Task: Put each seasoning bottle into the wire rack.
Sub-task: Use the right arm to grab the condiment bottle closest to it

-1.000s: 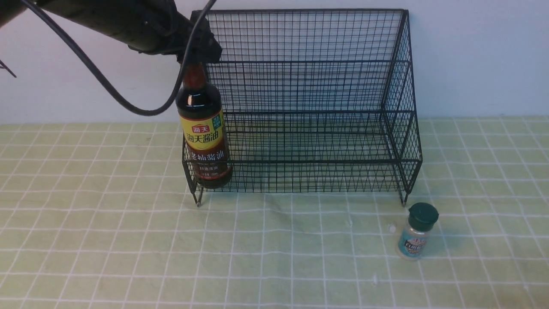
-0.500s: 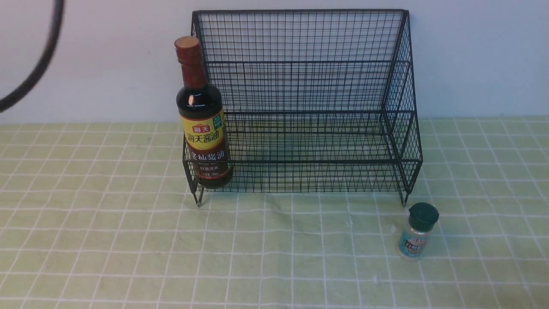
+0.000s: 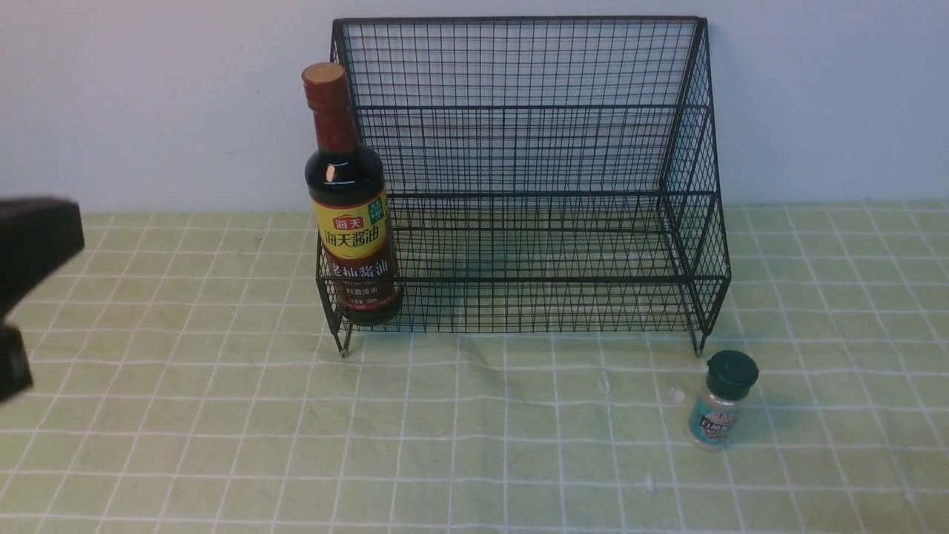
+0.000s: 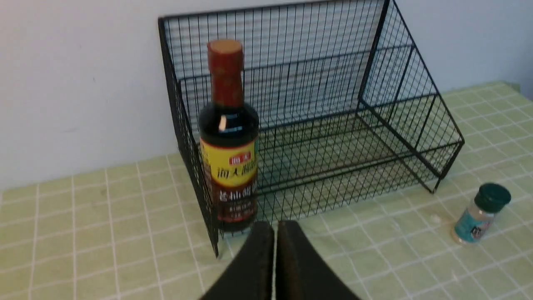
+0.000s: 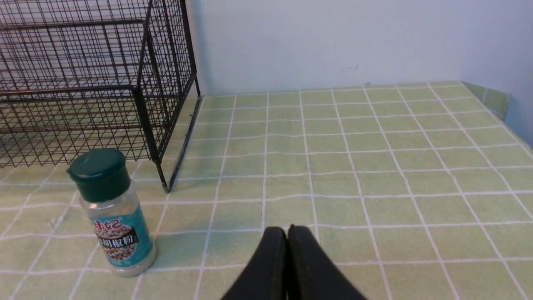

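The tall dark soy-sauce bottle point(image 3: 347, 215) stands upright in the front left corner of the black wire rack point(image 3: 534, 104), and it also shows in the left wrist view point(image 4: 229, 137). The small shaker jar point(image 3: 721, 400) with a dark green cap stands on the tablecloth just in front of the rack's right foot, and shows in the right wrist view point(image 5: 113, 212). My left gripper point(image 4: 275, 226) is shut and empty, well short of the bottle. My right gripper point(image 5: 287, 229) is shut and empty, beside the jar and apart from it.
A blurred black part of my left arm point(image 3: 33, 245) shows at the left edge of the front view. The green checked tablecloth point(image 3: 474, 445) covers the table. A pale wall point(image 3: 148, 111) stands right behind the rack.
My left arm was at the soy-sauce bottle's neck a second ago. It has let go and drawn back to the left edge. The bottle stays standing in the rack.
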`<state>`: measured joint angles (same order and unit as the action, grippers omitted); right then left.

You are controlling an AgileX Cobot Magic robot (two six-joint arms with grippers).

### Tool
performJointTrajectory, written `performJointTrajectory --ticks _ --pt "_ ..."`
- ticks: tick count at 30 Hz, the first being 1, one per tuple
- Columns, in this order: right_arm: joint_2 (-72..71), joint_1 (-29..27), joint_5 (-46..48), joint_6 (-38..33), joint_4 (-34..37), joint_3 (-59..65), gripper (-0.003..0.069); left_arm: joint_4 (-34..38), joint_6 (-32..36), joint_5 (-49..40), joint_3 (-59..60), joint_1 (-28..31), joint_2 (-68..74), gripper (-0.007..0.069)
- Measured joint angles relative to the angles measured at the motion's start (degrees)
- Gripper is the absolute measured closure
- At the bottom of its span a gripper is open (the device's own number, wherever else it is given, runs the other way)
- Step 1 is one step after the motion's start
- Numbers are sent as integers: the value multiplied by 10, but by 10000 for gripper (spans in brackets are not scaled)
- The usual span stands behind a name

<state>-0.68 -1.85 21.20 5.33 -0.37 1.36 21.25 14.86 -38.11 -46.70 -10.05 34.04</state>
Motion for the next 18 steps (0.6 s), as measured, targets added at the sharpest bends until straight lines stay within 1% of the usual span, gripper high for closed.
performJointTrajectory --ticks 4,10,14,16,18 --pt "0 0 0 0 0 0 673 -2 0 -13 64 0 -45 631" --pt "0 0 0 0 0 0 673 -23 1 -18 88 -3 -55 631" --pt "0 0 0 0 0 0 673 -63 1 16 100 -23 -58 631" --pt "0 0 0 0 0 0 673 -97 -10 51 124 -24 -72 631" --pt "0 0 0 0 0 0 673 -112 -22 72 145 -19 -87 631"
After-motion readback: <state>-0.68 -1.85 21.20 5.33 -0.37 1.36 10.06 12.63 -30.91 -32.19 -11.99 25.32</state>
